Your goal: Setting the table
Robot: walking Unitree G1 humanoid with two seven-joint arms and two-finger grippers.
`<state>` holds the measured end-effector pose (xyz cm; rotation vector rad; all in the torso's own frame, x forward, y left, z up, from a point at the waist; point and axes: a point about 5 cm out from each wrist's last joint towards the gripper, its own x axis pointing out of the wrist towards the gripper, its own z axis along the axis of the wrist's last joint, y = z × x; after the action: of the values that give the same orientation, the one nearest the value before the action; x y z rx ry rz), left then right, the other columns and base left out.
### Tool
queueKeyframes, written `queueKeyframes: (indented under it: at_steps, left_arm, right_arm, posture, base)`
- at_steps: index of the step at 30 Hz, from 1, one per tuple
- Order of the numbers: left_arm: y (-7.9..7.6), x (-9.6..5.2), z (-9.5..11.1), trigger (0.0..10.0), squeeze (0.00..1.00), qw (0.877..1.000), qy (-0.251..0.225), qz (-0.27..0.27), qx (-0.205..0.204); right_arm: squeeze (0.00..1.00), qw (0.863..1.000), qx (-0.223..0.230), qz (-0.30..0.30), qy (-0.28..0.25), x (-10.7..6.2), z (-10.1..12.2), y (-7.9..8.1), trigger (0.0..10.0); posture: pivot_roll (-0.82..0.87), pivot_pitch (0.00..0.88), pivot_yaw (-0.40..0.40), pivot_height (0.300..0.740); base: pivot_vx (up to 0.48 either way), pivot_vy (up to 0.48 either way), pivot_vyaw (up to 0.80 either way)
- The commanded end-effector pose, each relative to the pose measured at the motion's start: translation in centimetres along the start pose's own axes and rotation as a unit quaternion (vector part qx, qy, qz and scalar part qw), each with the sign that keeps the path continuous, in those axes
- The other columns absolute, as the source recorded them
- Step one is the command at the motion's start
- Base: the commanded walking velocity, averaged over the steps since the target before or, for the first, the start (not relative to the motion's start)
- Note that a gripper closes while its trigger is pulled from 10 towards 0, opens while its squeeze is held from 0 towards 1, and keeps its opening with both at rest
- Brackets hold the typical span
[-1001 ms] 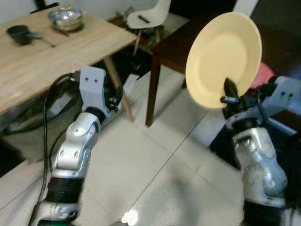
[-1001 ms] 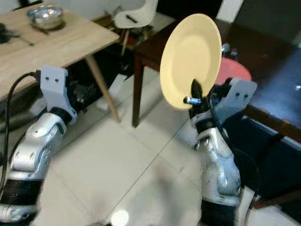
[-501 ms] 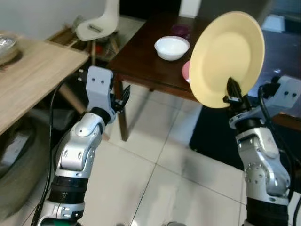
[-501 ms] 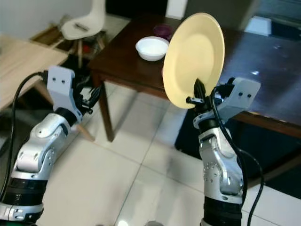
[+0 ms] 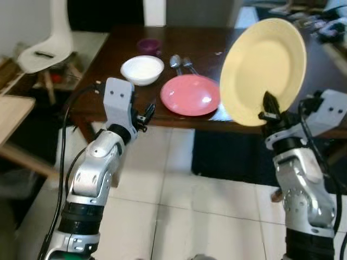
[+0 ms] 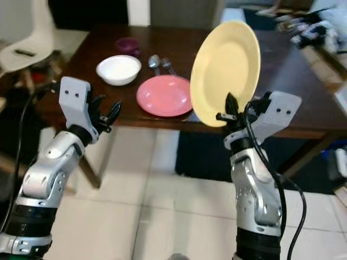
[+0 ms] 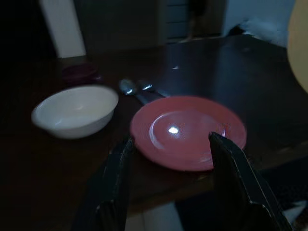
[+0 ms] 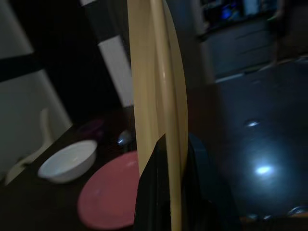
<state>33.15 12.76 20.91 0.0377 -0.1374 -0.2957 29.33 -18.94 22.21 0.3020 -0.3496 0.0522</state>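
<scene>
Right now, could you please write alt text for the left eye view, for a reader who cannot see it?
The right gripper holds a yellow plate upright by its rim, above a dark table's edge. On the table are a pink plate, white bowl and two spoons. The left gripper is open.

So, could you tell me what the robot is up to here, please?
It is setting the dark table. The right gripper holds a yellow plate upright by its lower rim, above the table's near edge. The left gripper is open and empty, pointing at a pink plate beside a white bowl and two spoons.
</scene>
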Motion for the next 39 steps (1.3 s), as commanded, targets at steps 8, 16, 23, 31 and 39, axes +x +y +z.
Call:
queueKeyframes:
  at_steps: [8, 16, 23, 31, 39]
  left_arm:
    - [0.07, 0.08, -0.4, 10.0, 0.04, 1.0, 0.007, -0.002, -0.007]
    - [-0.15, 0.27, -0.37, 10.0, 0.04, 1.0, 0.005, -0.007, -0.009]
    - [-0.33, 0.45, -0.31, 10.0, 0.05, 1.0, 0.004, -0.013, -0.01]
    - [-0.61, 0.68, -0.21, 10.0, 0.05, 1.0, 0.002, -0.017, -0.01]
    - [-0.63, 0.77, -0.18, 10.0, 0.04, 1.0, 0.001, -0.02, -0.01]
  right_arm:
    - [0.0, 1.0, 0.004, 0.002, 0.002, -0.11, -0.24, 0.31, 10.0]
    - [0.0, 1.0, 0.003, -0.001, 0.001, -0.13, -0.13, 0.2, 10.0]
    - [0.0, 1.0, 0.003, -0.003, 0.0, -0.19, -0.1, 0.17, 10.0]
    - [0.0, 1.0, 0.0, -0.006, -0.003, -0.27, 0.04, 0.03, 10.0]
    - [0.0, 1.0, 0.001, -0.005, -0.006, -0.17, 0.09, 0.07, 10.0]
  posture:
    - [-0.17, 0.031, 0.1, 0.74]
    - [-0.17, 0.03, 0.104, 0.74]
    - [-0.18, 0.031, 0.107, 0.74]
    - [-0.18, 0.032, 0.109, 0.74]
    - [-0.17, 0.032, 0.11, 0.74]
  base:
    - [0.402, 0.0, -0.77]
    - [0.4, 0.0, -0.77]
    - [0.397, 0.0, -0.77]
    - [0.394, 0.0, -0.58]
    - [0.395, 0.0, 0.0]
